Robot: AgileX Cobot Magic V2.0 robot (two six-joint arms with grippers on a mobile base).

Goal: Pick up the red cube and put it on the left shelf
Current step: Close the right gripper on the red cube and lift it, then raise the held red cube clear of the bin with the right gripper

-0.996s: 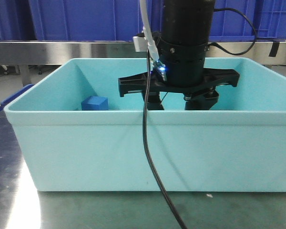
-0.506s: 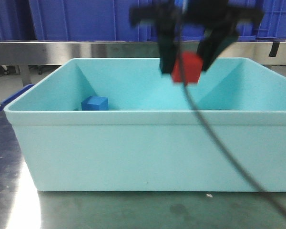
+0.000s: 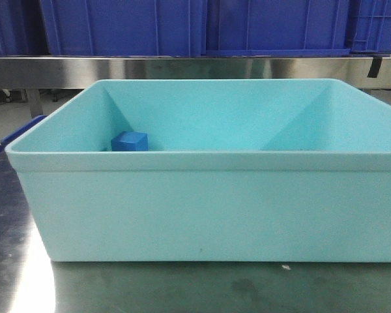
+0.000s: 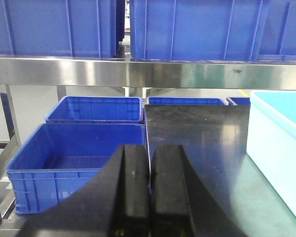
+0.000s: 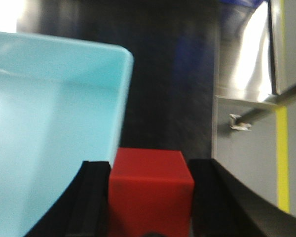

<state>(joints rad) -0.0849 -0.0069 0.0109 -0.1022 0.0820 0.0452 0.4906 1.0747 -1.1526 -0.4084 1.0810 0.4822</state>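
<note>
We log the right gripper (image 5: pixel 150 197) clamped on the red cube (image 5: pixel 150 183), a finger (image 5: pixel 94 197) at each side; beyond it, a corner of the turquoise tub (image 5: pixel 122 98) and the dark tabletop (image 5: pixel 172 74); left gripper (image 4: pixel 150 192) pressed closed on nothing; blue cube (image 3: pixel 129 141) inside the tub; farthest, the left shelf (image 3: pixel 182 67) bearing blue crates (image 3: pixel 117 26).

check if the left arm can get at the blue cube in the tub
Probably yes: the tub is open-topped, with nothing over the blue cube. The left gripper, shut beside the tub, must open and clear the rim.
</note>
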